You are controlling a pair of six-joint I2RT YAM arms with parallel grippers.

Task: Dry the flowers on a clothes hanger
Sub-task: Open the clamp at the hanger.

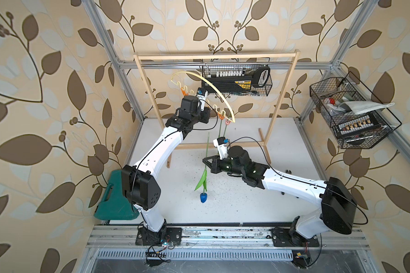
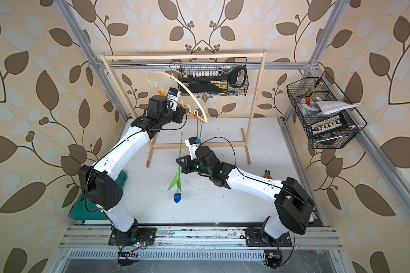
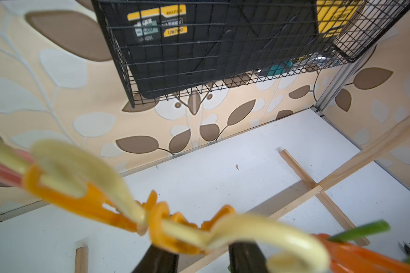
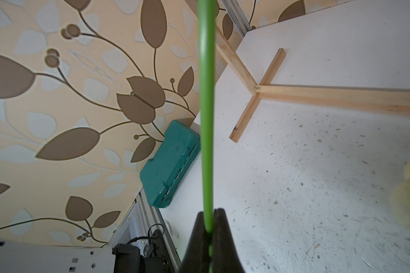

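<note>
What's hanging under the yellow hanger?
Under the hanger, two green stems hang from orange and pink pegs. The right arm covers their flower heads in both top views.

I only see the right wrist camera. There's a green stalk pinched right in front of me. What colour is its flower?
Observer: Blue. The blue tulip hangs head down below the right gripper, clear of the table in both top views.
Operator: Ooh! Are the others hung up yet?
Observer: Yes. Two green stems hang from an orange peg and a pink peg at the end of the clothes hanger nearest your gripper.
</note>
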